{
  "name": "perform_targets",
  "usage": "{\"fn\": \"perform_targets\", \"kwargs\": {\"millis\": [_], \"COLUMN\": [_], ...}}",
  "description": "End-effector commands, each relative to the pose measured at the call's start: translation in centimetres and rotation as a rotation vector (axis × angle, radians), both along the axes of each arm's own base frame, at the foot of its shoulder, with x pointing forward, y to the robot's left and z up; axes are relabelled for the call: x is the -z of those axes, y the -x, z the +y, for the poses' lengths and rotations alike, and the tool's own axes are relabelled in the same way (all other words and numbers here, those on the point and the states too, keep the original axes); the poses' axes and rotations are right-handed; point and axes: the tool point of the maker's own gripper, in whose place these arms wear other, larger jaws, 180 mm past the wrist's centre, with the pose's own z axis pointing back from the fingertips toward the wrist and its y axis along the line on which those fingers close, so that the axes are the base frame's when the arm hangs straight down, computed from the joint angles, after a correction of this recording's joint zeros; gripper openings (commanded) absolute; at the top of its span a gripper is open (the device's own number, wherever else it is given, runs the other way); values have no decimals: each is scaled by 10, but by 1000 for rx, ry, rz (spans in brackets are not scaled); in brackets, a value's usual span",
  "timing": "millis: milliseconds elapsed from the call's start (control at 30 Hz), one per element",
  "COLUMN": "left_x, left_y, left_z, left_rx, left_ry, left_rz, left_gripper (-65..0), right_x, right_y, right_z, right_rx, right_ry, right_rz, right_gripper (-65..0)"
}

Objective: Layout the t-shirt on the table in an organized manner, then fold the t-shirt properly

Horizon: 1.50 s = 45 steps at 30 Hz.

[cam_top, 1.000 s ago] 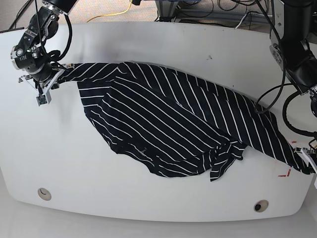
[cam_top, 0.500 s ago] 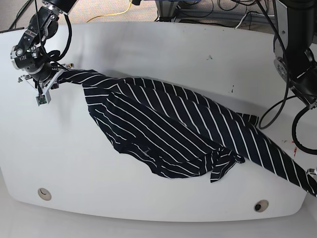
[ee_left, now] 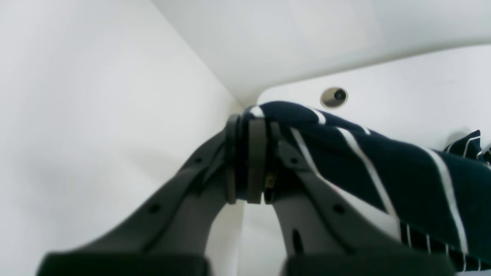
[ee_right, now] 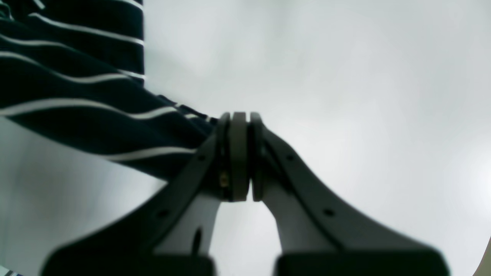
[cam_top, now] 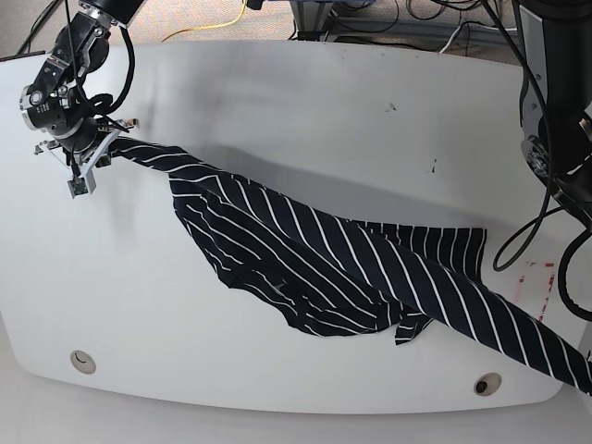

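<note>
**Op A:** I have both ends pinched. The right end effector (ee_right: 239, 153) is clamped tight on one corner of the t-shirt (cam_top: 314, 259); the left end effector (ee_left: 249, 157) is clamped on the opposite corner, out past the worktop (cam_top: 305, 102) rim.

**Op B:** So where's the cloth itself?

**Op A:** It runs as a taut diagonal band from one end effector to the other, its belly sagging onto the worktop between them, bunched and twisted nearer my right.

**Op B:** My advice: keep the tension even, raise both ends together so the twist drops out, then lay it down flat.

**Op A:** Agreed. I judge jerking risks a slip.
</note>
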Motion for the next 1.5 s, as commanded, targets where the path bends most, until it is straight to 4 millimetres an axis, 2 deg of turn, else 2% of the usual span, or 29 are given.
{"fn": "perform_targets", "kwargs": {"millis": [0,267,367,600,933,1033,1167,1233,1467], "left_x": [-37,-52,-69,-89,-101,-104,-105,-104,-103], "left_y": [6,4,10,14,16,20,21,22,29], "left_z": [-1,-10,-10,-9,-7,-1,-1,0,11], "left_rx": [2,0,-15,-28,-32,-49,-52,-57,-101], "left_ry": [-27,-62,-72,-70,-71,-84,-99,-98,-101], "left_rz": [-103,-89,-119,-153,-179,-178,-172,-165,-132], "left_gripper": [-650,-650,-650,-650,-650,-650,-650,-650,-650], "right_x": [-13,-13,-14,-22,-51,-62,-71,-83,-102], "right_y": [-8,-8,-9,-17,-43,-49,-52,-51,-47], "right_z": [-5,-5,-5,-8,-18,-20,-22,-30,-48], "right_rx": [-10,-10,-9,-7,-7,-3,-6,3,48], "right_ry": [28,28,28,40,72,89,109,138,176], "right_rz": [-39,-39,-42,-68,-153,-184,-205,-229,-272], "right_gripper": [-650,-650,-650,-650,-650,-650,-650,-650,-650]}}
